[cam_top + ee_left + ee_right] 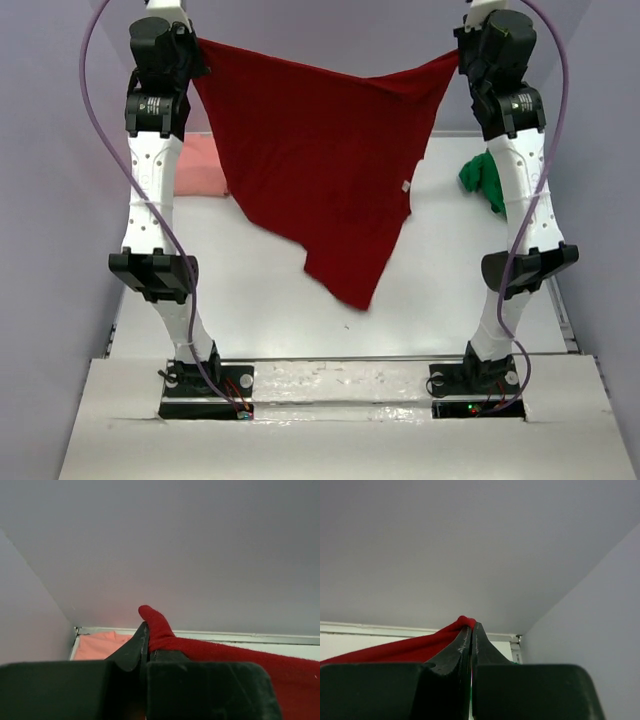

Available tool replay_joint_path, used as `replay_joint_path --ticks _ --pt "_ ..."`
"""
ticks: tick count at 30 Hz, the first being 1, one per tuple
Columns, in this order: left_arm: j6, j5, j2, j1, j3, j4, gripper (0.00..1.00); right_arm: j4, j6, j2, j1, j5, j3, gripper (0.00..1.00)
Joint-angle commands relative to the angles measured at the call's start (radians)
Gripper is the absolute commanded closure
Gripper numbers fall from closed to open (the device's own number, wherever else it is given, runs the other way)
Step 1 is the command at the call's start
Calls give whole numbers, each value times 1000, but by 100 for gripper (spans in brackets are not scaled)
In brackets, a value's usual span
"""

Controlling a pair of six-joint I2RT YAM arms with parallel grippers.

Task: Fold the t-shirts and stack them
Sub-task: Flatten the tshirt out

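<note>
Dark red t-shirt (pixel 320 150): hangs spread above the middle of the table (pixel 450 280), lowest tip seemingly clear of the surface. Pinched tight at one top corner by left gripper (pixel 145 630), at the other by right gripper (pixel 471 627). Pale salmon pink t-shirt (pixel 200 165) folded flat near far left corner; bright green t-shirt (pixel 482 178) bunched by right edge.
</note>
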Motion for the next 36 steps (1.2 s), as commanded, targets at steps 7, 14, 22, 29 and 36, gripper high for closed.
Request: replay_joint_path --ticks 7,14,22,29,36 --pt "-31 22 -377 -15 -214 120 100 108 32 -327 40 -47 -61 100" --pt "-25 -44 -593 -85 -443 135 100 131 -64 -483 234 130 -208 100" --pt "-22 -68 -649 -122 -459 98 100 145 -106 -536 310 202 -244 100" --pt "-22 -42 -483 -122 -322 89 100 148 -100 -386 310 182 -203 100" --pt "14 -36 -166 -121 55 28 100 157 -115 -120 237 135 86 100"
